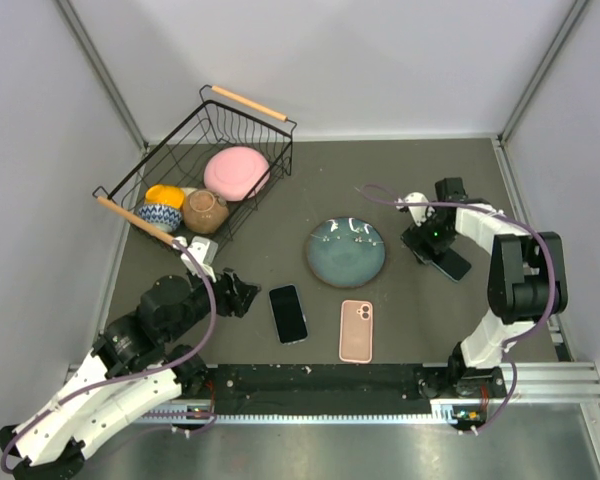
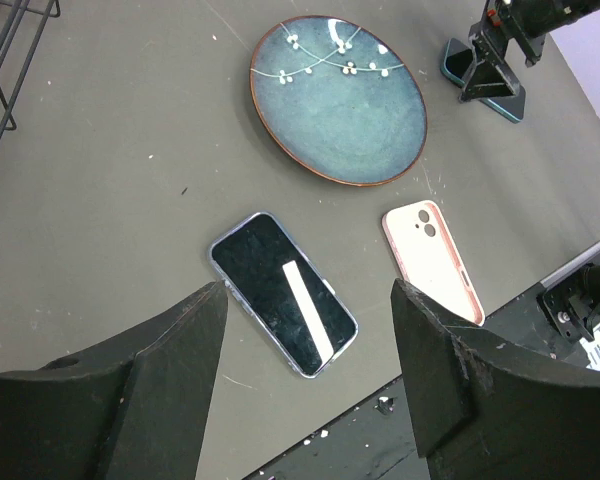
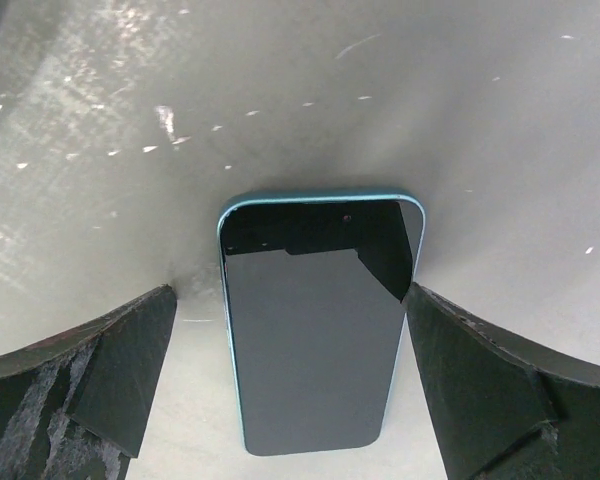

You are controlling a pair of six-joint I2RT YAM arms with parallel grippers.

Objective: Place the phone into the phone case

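A dark-screened phone (image 1: 288, 312) (image 2: 283, 293) with a pale blue rim lies flat near the table's front. A pink phone case (image 1: 356, 330) (image 2: 432, 260) lies just right of it, back up, camera cutout showing. A second phone (image 1: 452, 264) (image 3: 315, 330) with a teal edge lies at the right, screen up. My right gripper (image 1: 435, 250) (image 3: 290, 295) is open and low over this phone, one finger on each long side. My left gripper (image 1: 242, 292) (image 2: 308, 290) is open and holds nothing, hanging above the table just left of the dark-screened phone.
A blue-green plate (image 1: 346, 252) (image 2: 338, 98) sits mid-table between the two arms. A black wire dish rack (image 1: 248, 102) at the back left holds a pink bowl (image 1: 236, 172), a brown cup (image 1: 205, 211) and other dishes. Grey walls close in three sides.
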